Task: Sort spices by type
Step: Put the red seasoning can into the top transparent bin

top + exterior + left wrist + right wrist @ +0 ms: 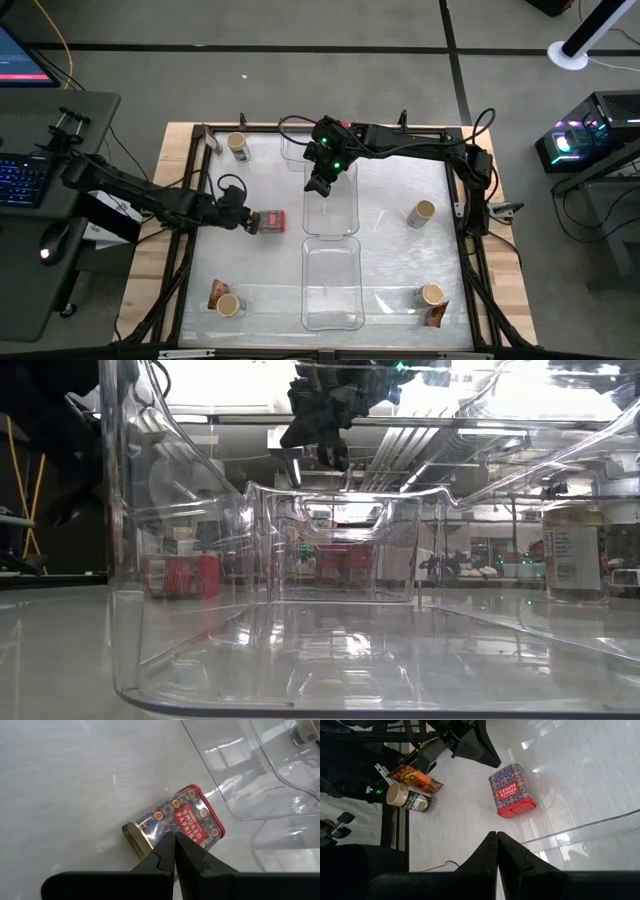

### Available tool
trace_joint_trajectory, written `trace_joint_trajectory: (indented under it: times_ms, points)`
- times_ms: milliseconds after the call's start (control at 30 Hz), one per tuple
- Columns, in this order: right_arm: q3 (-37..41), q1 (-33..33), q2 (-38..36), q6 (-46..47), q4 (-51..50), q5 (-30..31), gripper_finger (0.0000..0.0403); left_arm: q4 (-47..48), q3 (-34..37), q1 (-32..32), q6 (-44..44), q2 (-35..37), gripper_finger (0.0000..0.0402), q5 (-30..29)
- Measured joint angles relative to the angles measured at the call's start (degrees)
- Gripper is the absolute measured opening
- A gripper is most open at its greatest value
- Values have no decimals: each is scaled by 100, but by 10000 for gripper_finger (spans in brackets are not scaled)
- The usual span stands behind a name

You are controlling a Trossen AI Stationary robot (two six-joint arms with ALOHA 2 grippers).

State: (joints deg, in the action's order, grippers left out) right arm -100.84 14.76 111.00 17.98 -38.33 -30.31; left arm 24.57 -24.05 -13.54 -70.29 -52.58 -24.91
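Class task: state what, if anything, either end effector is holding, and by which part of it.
Nothing is held. The left end effector is shut beside the red spice tin lying on the table; the right end effector is shut and empty above the clear trays.

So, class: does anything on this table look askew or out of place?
Yes. The red paprika tin lies on its side on the table, outside the clear trays, with the shut left gripper at its end. The jars stand upright, so the toppled tin stands out.
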Motion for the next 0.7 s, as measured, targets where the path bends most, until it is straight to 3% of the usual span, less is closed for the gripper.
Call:
trace_joint_trajectory:
  times_ms: [300,700]
  points:
    - [0,27,0,-2,3,29,0,-145,0,-2,0,-465,0,340]
    - [0,36,0,11,2,29,0,46,-19,0,-62,-642,0,271]
